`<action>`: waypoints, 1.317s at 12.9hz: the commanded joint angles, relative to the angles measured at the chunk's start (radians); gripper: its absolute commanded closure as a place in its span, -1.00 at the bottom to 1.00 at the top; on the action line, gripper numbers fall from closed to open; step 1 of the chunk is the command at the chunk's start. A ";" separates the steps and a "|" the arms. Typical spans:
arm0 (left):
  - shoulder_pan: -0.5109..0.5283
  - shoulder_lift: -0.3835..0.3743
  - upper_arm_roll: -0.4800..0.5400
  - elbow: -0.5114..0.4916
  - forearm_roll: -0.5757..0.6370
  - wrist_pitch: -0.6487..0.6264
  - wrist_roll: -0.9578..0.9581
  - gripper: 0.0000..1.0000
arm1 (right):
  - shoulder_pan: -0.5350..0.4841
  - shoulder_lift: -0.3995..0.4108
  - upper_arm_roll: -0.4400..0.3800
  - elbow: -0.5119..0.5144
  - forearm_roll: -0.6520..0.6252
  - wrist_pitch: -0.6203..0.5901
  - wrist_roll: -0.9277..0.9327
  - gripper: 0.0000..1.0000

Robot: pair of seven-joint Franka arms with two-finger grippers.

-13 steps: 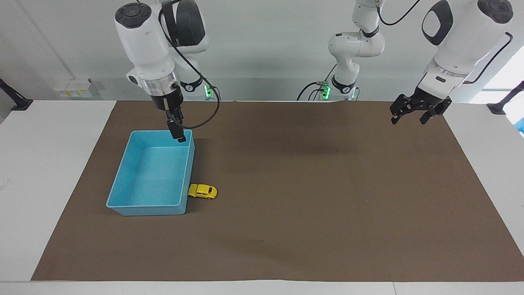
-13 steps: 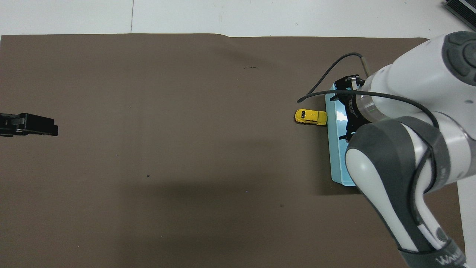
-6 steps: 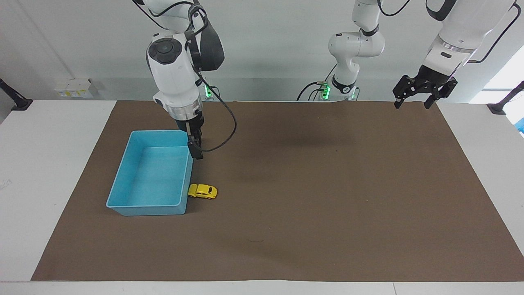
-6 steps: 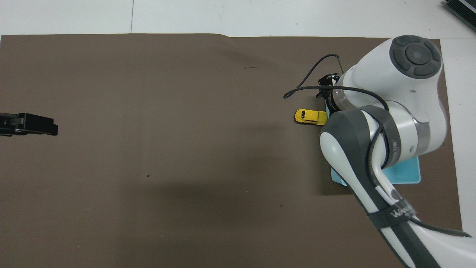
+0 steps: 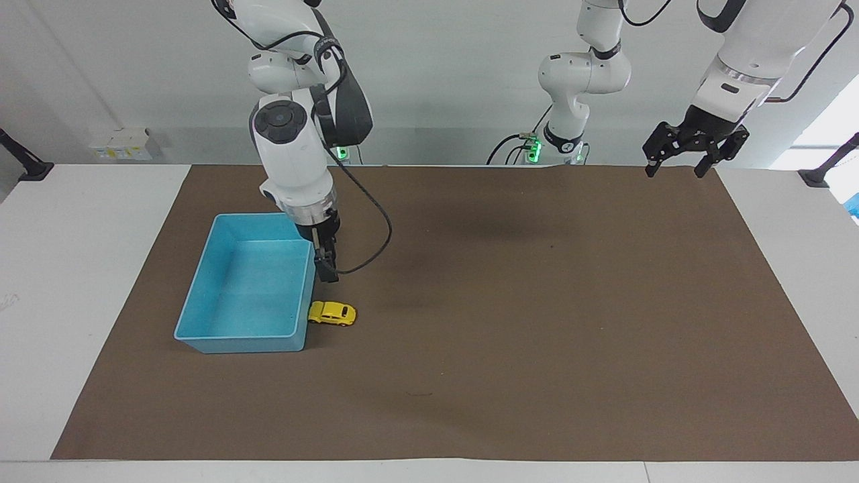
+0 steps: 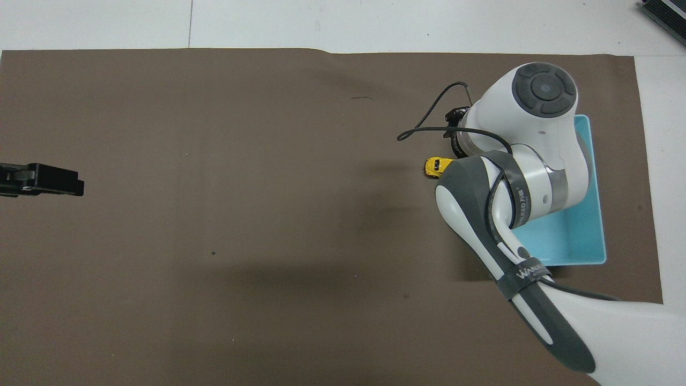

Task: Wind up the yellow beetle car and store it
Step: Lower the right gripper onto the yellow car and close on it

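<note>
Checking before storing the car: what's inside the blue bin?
The blue bin shows only its bare floor in the facing view. Overhead, the right arm covers much of it. The yellow beetle car sits outside.

Glossy yellow beetle car; smooth plastic blue bin; matt brown mat; glossy white arm shells

The yellow beetle car sits upright on its wheels on my brown mat, tiny and bright yellow, rounded, dark windows. One end is against the outer wall of the blue bin, at the bin's corner farther from me, lengthwise along the table.
</note>
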 commanded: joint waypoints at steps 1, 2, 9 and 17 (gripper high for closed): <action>0.009 -0.009 0.011 0.008 0.009 -0.023 0.001 -1.00 | -0.001 0.022 -0.001 -0.039 -0.028 0.072 0.035 -1.00; 0.009 -0.009 0.012 0.008 0.011 -0.023 0.001 -1.00 | 0.001 0.028 -0.001 -0.059 -0.051 0.099 0.056 -1.00; 0.009 -0.009 0.012 0.008 0.011 -0.023 0.003 -1.00 | 0.001 0.118 -0.001 -0.121 -0.146 0.296 0.170 -1.00; 0.007 -0.009 0.011 0.008 0.011 -0.023 0.003 -1.00 | -0.002 0.115 0.001 -0.170 -0.148 0.330 0.161 0.17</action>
